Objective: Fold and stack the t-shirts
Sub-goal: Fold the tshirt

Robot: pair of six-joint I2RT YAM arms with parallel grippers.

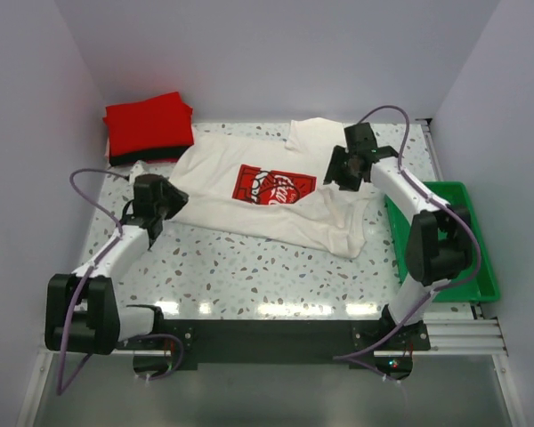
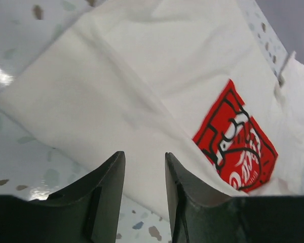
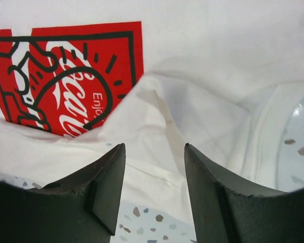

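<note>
Left gripper [image 2: 144, 158] stands with its two dark fingers parted and nothing between them. Through the gap its wrist view shows only pale cloth and a strip of speckled table. It hovers at the left edge of the cream-white t-shirt [image 1: 311, 222]; whether it touches the cloth cannot be told. Right gripper [image 3: 154, 148] is likewise spread and empty. It is set over a raised fold of the same shirt, close to the ribbed neck opening, with the red chest print [image 3: 66, 76] to the left in its wrist view.

The cream-white t-shirt lies spread across the middle of the table [image 1: 249, 276], print up, wrinkled and bunched along its near-right edge. Seen from above, the left arm reaches in from the near left and the right arm from the near right, each ending at one side of the shirt.

At the far-left corner a folded red t-shirt [image 1: 149, 124] sits on a folded black t-shirt [image 1: 125, 161], of which only a thin dark edge shows. This stack lies just beside the cream-white shirt's far-left corner. A green tray [image 1: 491, 267] stands along the right edge of the table, partly behind the right arm.
</note>
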